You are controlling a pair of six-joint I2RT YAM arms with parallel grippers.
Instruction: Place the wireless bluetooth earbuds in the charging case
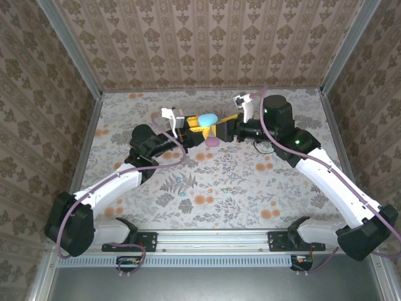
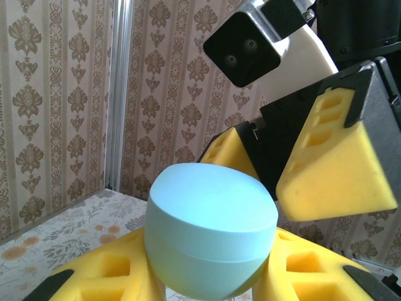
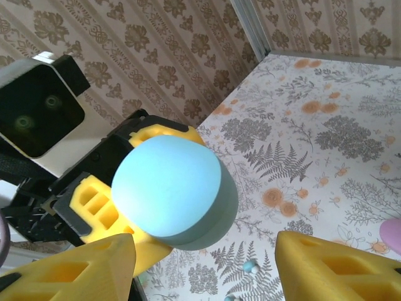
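A pale blue pebble-shaped charging case [image 1: 208, 118] is held off the mat, its lid closed. My left gripper [image 1: 198, 130] is shut on it, and its yellow foam fingers [image 2: 106, 276] clamp the lower half of the case [image 2: 210, 232]. My right gripper [image 1: 223, 129] stands open just in front of the case [image 3: 169, 188], with its yellow fingers [image 3: 338, 269] spread to either side and touching nothing. Two tiny blue earbuds [image 1: 177, 180] lie on the floral mat in front of the arms. One earbud [image 3: 250, 266] shows below the case.
A pink case [image 1: 213, 142] lies on the mat just under the two grippers, and its edge [image 3: 393, 235] shows at the right. Patterned walls [image 1: 207, 44] close in the back and both sides. The flowered mat [image 1: 263, 188] stretches toward the near rail.
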